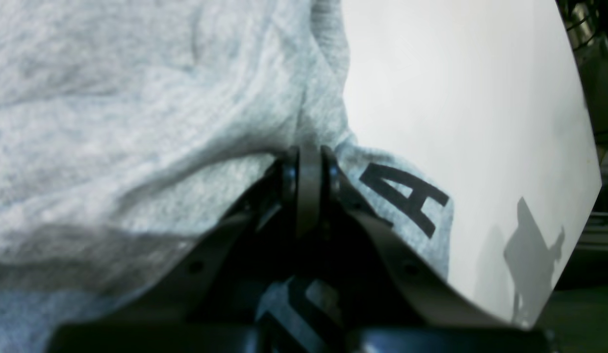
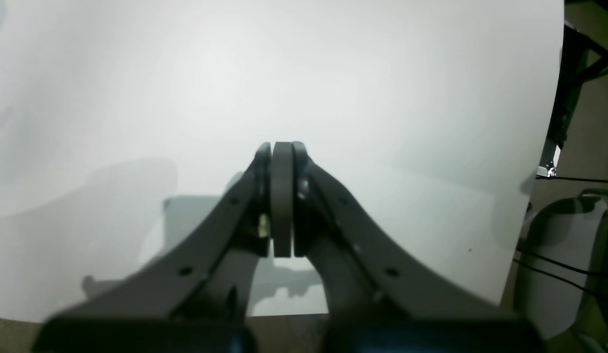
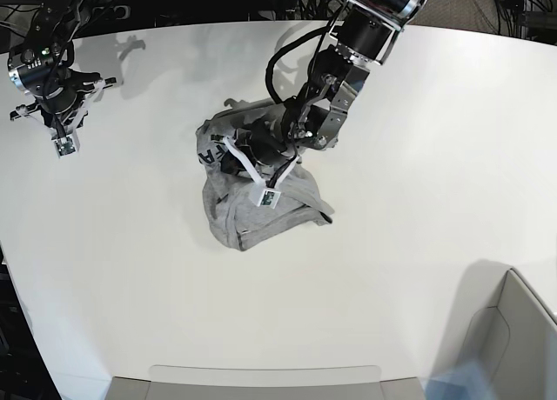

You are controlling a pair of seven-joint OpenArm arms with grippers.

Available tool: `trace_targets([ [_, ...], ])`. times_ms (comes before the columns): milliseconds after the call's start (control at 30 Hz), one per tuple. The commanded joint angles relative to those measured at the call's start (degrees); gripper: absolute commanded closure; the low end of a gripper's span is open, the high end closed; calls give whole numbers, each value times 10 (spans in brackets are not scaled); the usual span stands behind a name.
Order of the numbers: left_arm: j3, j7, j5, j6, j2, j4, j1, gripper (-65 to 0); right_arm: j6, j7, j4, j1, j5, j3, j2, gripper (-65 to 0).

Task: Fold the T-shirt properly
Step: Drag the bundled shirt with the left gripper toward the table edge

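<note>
Base view: heather-grey cotton T-shirt (image 3: 261, 204) lies bunched near the middle of the white table (image 3: 418, 200), not spread flat; part of its black block lettering shows at one edge. Left gripper (image 3: 233, 150) is at the heap. Left wrist view: jaws closed, with grey fabric gathered right at the tips, a black letter "A" (image 1: 407, 198) just beside them. Appears to be a pinch on a fold of cloth; whether the cloth is truly clamped or only pressed I cannot tell. Right gripper (image 2: 283, 152) is closed on nothing, parked above bare table well apart from the garment.

Step in hand, as I judge: opening out the crumpled shirt, before any folding.

Next move calls for drawing the pinched edge outward to flatten it; the right arm likely needed to anchor the opposite side.
</note>
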Motion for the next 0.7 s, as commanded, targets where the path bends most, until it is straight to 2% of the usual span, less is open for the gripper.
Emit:
trace_targets([
  [0,-6,32,35,32,-27,-14,8,0,8,7,10,1,0,1,8,0],
  [33,-4,35,34,29,-43,-15,8,0,8,7,11,1,0,0,8,0],
  [167,-9,36,34,-30,-109,-15,6,0,9,7,11,-6,3,-4,7,0],
  [233,-9,36,34,-48,-144,-17,-3,0,9,7,11,-6,2,-4,0,0],
  [300,-9,36,35,-58,-185,-22,-14,0,9,7,11,-6,1,-4,-3,0],
  [400,-10,36,36,-62,-226,-50,-25,0,9,7,11,-8,1,-21,-3,0],
  [467,-9,34,38,-63,-249,-78,-42,0,9,7,12,-15,0,-37,-3,0],
  [567,-9,32,38,-92,-278,-108,-67,0,9,7,14,-19,0,-64,-3,0],
  [667,-11,36,34,-104,-305,-100,-75,0,9,7,15,-26,1,-84,-4,0],
])
